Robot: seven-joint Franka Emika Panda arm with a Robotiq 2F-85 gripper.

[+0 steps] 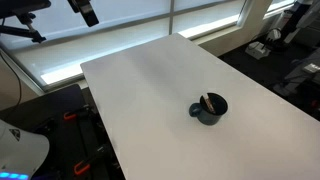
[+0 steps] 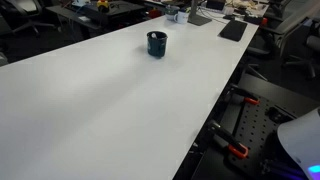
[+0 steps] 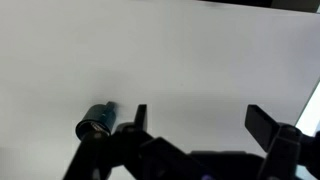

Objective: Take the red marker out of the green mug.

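The green mug (image 1: 209, 109) stands on the white table (image 1: 150, 80), handle to its left in this exterior view. The red marker (image 1: 208, 102) leans inside it, its tip sticking out above the rim. In an exterior view the mug (image 2: 156, 44) sits near the far end of the table; the marker is barely visible there. In the wrist view the mug (image 3: 96, 122) lies at the lower left, just left of the left finger. My gripper (image 3: 198, 122) is open, high above the table, with nothing between its fingers. It also shows at the top edge of an exterior view (image 1: 86, 11).
The white table's edge (image 2: 215, 110) drops to black frames with red clamps (image 2: 236, 150). Desks with clutter (image 2: 200, 12) stand behind the table. Windows and a ledge (image 1: 130, 30) run along the far side.
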